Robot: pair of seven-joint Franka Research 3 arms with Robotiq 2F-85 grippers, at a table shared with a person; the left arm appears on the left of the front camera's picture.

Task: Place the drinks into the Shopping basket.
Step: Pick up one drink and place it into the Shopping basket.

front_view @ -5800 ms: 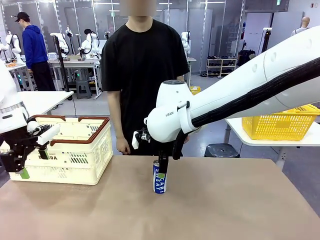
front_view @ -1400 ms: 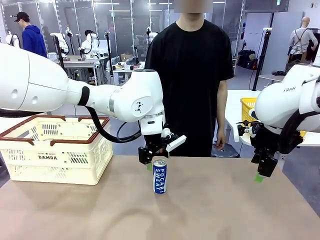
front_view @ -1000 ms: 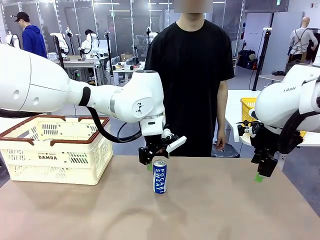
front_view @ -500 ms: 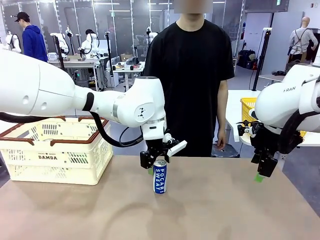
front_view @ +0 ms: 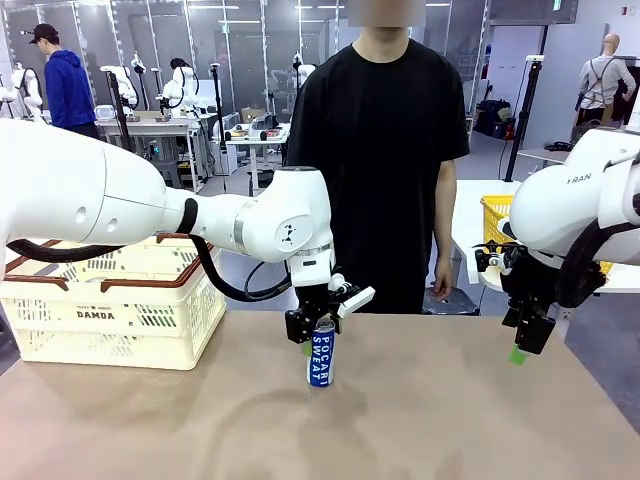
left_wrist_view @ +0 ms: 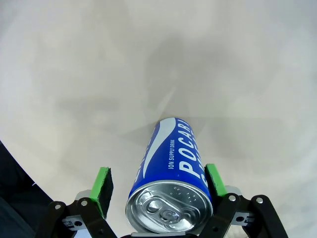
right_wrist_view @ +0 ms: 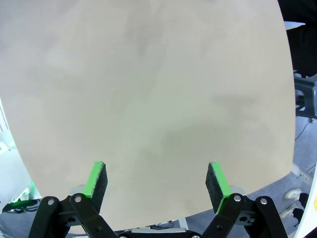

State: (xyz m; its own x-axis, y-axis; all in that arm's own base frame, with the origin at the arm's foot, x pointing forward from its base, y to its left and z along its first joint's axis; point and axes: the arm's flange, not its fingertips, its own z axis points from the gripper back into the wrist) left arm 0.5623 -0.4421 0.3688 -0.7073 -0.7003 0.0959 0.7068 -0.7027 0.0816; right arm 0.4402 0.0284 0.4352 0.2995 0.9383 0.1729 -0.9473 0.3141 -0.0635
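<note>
Front view: the left tool [front_view: 313, 340] has descended over the top of an upright blue can [front_view: 319, 359] lettered "POCARI SWEAT", which stands near the middle of the tan counter [front_view: 420, 420]. The left arm reaches in from the picture's left and crosses in front of the Shopping basket [front_view: 120, 305], a cream slotted container with a brown rim that sits on the counter's left part, well apart from the can. A person in a black shirt [front_view: 380, 140] stands at the far side of the counter, arms hanging down.

Left wrist view: the left tool [left_wrist_view: 157, 182] straddles the blue can [left_wrist_view: 171, 173] just below its silver lid. The green pad on one side lies against or almost against the can wall, while a visible gap separates the other pad [left_wrist_view: 103, 184] from it; the jaws are therefore partly drawn in around the can, and whether a firm grip exists cannot be told.

Right wrist view: the right tool [right_wrist_view: 157, 186] hangs over bare counter surface with its green pads spread wide and nothing between them. In the front view this right tool [front_view: 524, 338] is raised at the right side, above the counter's edge
</note>
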